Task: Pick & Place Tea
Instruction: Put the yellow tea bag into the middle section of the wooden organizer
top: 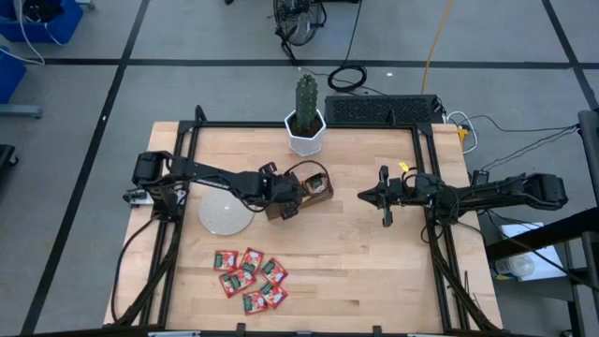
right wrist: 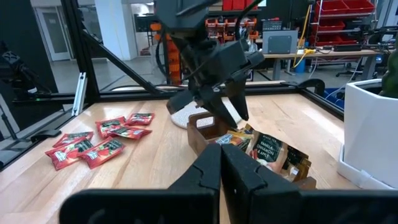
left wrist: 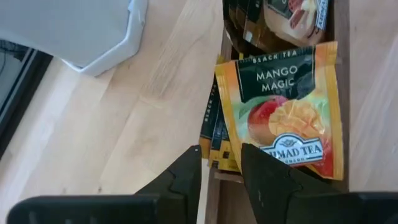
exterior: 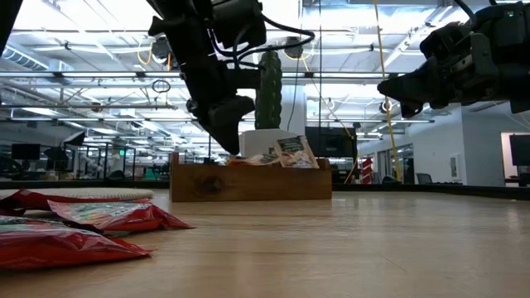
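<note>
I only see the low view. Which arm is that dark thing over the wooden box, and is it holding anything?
Observer: From above, it is the left arm; the left gripper is over one end of the tray.
Operator: Holding something?
Observer: Not clearly. Its wrist view shows its fingers apart, either side of the edges of upright orange-yellow sachets.
Operator: And the other arm?
Observer: The right gripper is shut and empty, to the tray's right.
</note>
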`<act>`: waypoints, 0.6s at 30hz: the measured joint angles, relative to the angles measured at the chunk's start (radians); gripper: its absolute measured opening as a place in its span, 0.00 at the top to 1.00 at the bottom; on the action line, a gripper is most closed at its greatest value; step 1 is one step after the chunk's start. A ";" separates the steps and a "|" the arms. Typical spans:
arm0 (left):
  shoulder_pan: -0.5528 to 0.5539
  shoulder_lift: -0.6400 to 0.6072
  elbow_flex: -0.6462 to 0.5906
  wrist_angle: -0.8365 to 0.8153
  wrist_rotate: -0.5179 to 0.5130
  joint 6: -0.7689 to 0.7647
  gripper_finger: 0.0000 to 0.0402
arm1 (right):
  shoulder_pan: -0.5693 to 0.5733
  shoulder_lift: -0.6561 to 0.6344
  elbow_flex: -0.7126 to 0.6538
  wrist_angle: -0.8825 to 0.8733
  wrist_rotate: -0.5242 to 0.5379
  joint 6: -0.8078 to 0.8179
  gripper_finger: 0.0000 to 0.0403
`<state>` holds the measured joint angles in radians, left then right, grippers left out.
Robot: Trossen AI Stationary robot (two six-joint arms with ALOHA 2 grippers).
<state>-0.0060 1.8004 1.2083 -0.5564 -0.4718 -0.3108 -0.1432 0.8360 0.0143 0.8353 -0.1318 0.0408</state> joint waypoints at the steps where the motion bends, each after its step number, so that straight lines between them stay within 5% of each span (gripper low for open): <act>1: 0.000 0.000 0.000 -0.001 0.000 0.012 0.71 | 0.000 0.000 0.000 0.001 0.000 0.000 1.00; 18: -0.013 -0.015 0.002 0.097 0.158 0.114 0.71 | 0.000 0.000 0.000 -0.002 0.000 0.000 1.00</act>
<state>-0.0193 1.7851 1.2098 -0.4591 -0.3133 -0.1964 -0.1432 0.8360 0.0140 0.8337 -0.1318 0.0407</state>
